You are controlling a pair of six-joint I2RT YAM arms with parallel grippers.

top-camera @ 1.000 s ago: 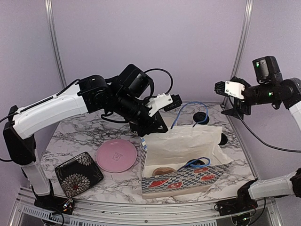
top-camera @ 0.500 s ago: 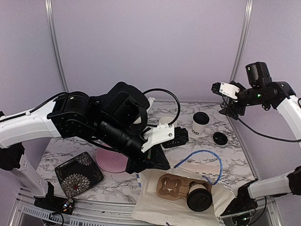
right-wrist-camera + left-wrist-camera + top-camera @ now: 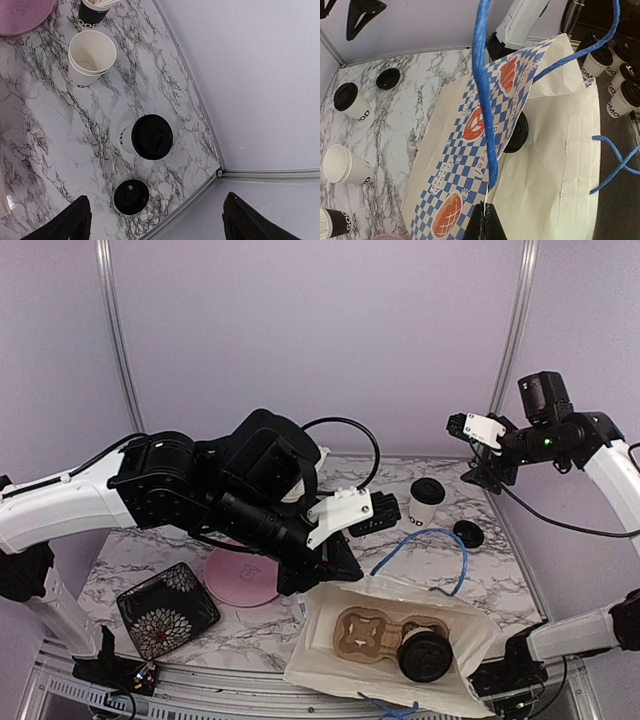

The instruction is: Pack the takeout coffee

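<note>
**Takeout coffee cup [image 3: 147, 137] — next to pack**

It stands lidded on the marble, at 1 o'clock from the bag [image 3: 322, 655]. Left gripper [image 3: 484, 225] is clenched on the bag rim — hold the mouth wide. Right gripper [image 3: 155, 222] hangs released above; descend straight, grasp below the lid.

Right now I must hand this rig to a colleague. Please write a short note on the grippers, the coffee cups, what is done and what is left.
Left gripper: shut on the rim of the paper bag, by its blue handle, holding it tipped open.
Right gripper: open, empty, raised over the back right of the table.
Done: one lidded cup sits in the cardboard carrier inside the bag.
Left: a second lidded cup stands on the table; a loose lid lies near it, not touching; an unlidded cup stands apart from both.
</note>
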